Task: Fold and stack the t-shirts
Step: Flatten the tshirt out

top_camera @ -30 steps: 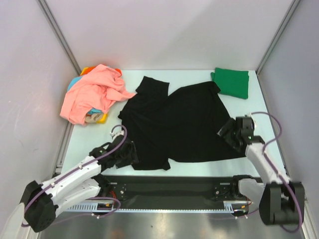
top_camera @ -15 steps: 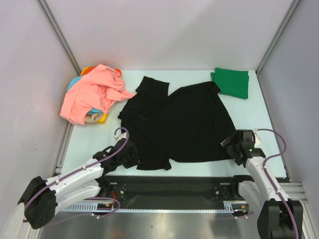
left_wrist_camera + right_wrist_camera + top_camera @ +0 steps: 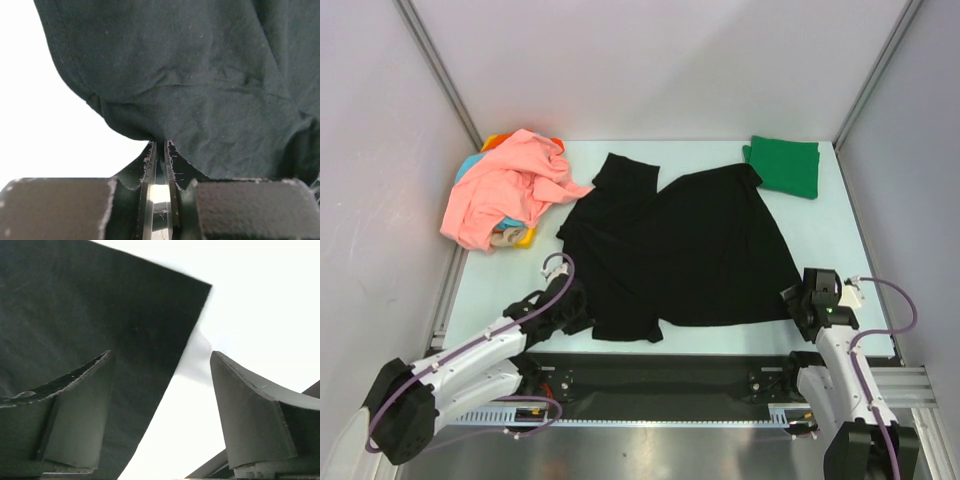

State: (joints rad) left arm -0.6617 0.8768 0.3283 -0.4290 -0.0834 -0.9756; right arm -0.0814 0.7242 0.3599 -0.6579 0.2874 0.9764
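The left arm (image 3: pixel 470 352) and right arm (image 3: pixel 842 365) have white shells, black joints and black bases. A thin purple cable (image 3: pixel 560 261) loops along each. The right gripper (image 3: pixel 160 355) has dark, curved fingers (image 3: pixel 80 410).

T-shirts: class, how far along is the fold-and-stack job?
Done: the green t-shirt lies folded at the far right. In hand: the black t-shirt lies spread out; the left end effector pinches its near left shoulder, and the right end effector stands open at its near right corner. Left: the salmon-pink t-shirt and the shirts under it, heaped unfolded.
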